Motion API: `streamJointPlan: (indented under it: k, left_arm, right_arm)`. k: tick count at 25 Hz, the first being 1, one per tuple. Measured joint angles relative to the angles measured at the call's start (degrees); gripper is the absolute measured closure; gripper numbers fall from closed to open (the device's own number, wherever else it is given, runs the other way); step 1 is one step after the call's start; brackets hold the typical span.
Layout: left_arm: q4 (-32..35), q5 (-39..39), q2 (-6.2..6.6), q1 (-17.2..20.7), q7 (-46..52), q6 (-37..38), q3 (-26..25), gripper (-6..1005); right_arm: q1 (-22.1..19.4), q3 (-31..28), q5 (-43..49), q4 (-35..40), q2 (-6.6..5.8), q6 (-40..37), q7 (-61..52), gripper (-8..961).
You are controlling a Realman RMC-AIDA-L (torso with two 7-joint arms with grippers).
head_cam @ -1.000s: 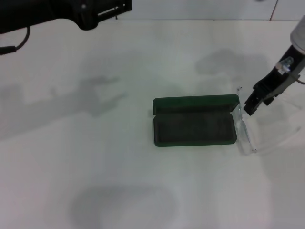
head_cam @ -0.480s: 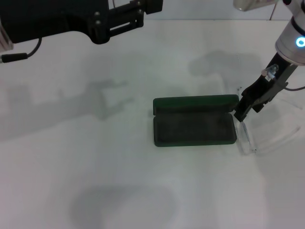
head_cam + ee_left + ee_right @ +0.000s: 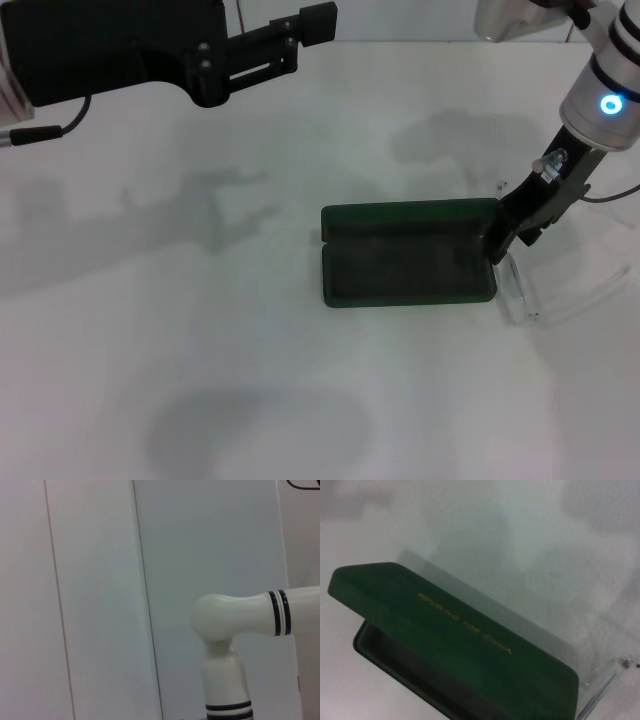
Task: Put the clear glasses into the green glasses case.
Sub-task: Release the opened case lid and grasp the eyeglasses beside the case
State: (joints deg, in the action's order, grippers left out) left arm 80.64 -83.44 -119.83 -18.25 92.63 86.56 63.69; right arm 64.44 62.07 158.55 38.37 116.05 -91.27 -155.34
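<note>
Centrally, a dark green rectangular hard glasses case (image 3: 408,254) lies open on the white tabletop (image 3: 250,400). Clear colourless plastic glasses (image 3: 520,290) rest just right of it. Right hand (image 3: 500,243), at the case's right end: partly open. Left hand (image 3: 300,35), far left, raised: spread.

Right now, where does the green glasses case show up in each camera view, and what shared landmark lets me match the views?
Head view: the green glasses case lies open at the centre of the white table, with the right gripper at its right end.
Left wrist view: not in it; only a wall and a white arm joint show.
Right wrist view: the case fills the lower part, raised lid facing the camera.
Shared landmark: the clear glasses beside the case's right end, also in the right wrist view.
</note>
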Motion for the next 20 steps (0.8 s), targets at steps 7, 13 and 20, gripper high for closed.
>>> streamJointPlan:
  k: [7,13,20]
  left_arm:
    - [-0.9,-0.1,0.01,0.1,-0.5,0.0,0.0,527]
    - [-1.4,0.0,0.03,0.1,-0.8,0.0,0.0,527]
    - [-1.4,0.0,0.04,0.1,-1.2,0.0,0.0,528]
  right_arm:
    - [0.0,0.3,0.0,-2.4,0.06,1.5,0.0,459]
    - [-0.1,0.3,0.2,-2.6,-0.01,2.2,0.0,501]
    - [-0.8,0.3,0.2,-2.1,-0.28,2.4,0.8,593]
